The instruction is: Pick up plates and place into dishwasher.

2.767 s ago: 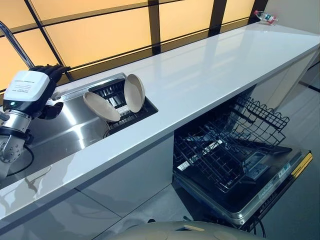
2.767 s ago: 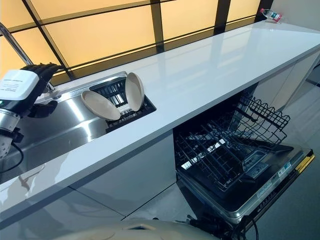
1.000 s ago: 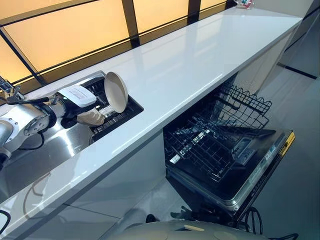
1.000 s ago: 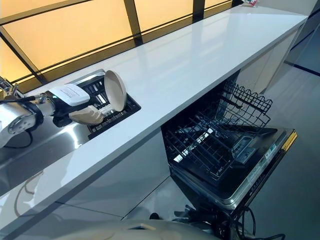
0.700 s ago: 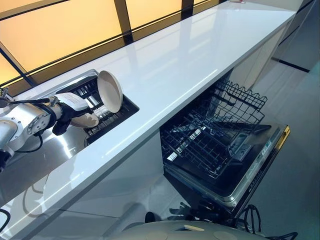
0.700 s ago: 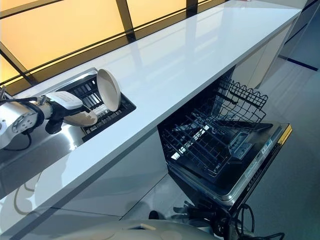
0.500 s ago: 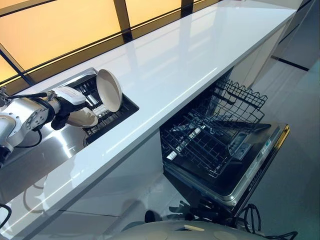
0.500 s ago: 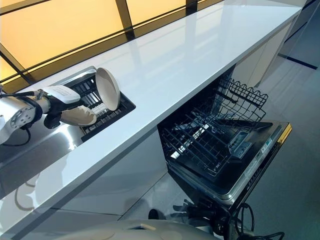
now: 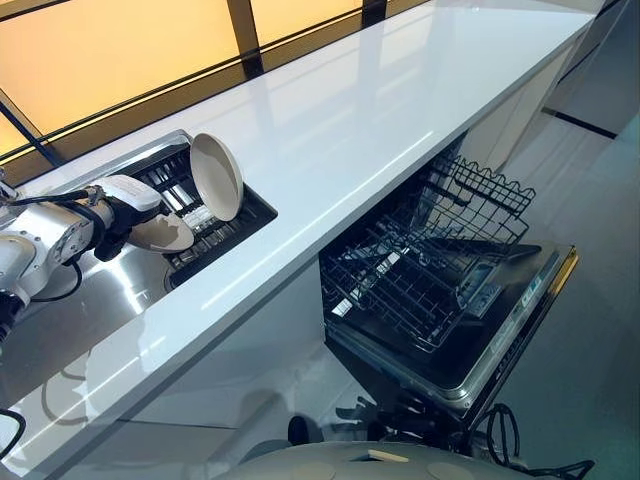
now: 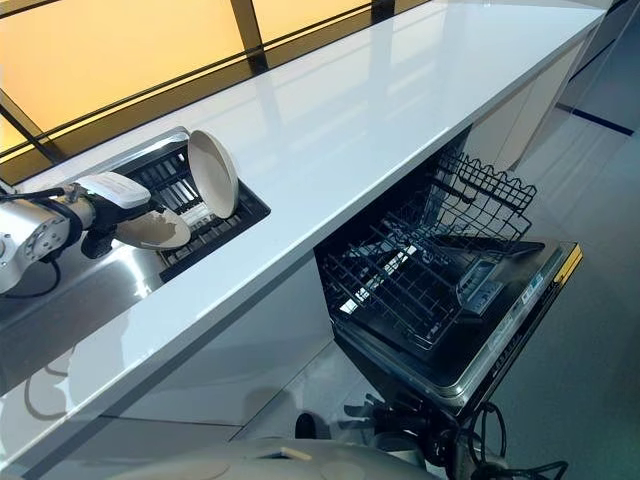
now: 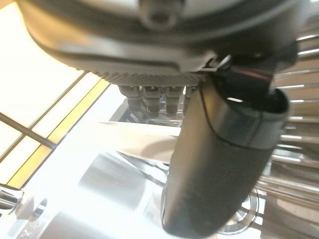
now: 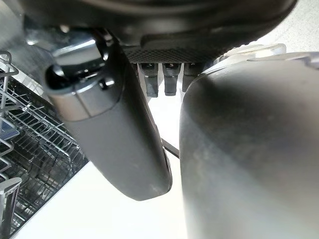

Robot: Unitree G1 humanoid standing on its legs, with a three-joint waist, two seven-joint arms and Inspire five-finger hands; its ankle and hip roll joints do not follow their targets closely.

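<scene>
- You have your left hand (image 9: pixel 120 215) at the low-lying plate (image 9: pixel 163 233) in the drying rack (image 9: pixel 222 222), at the right end of the sink (image 9: pixel 70 310). From here the step looks like securing that plate before lifting.
- Get a firm pinch on the rim first. The plate lies tilted against the rack wires, so lift it up and clear of them rather than dragging it sideways.
- Mind the second plate (image 9: pixel 217 176), which stands nearly upright in the rack just to the right. A careless swing could knock it over.
- The dishwasher (image 9: pixel 470 350) stands open under the right part of the counter (image 9: pixel 380 110), its lower rack (image 9: pixel 420 285) pulled out and showing no plates. Carry the plate well to the right to reach it.
- The left hand touches the plate's left rim. In its wrist view the thumb (image 11: pixel 224 159) is extended over a pale edge, with the finger tips visible under the palm, and the grip is still open.
- Your right hand (image 12: pixel 114 124) hangs near the dishwasher rack, and it is nearly fully open.
</scene>
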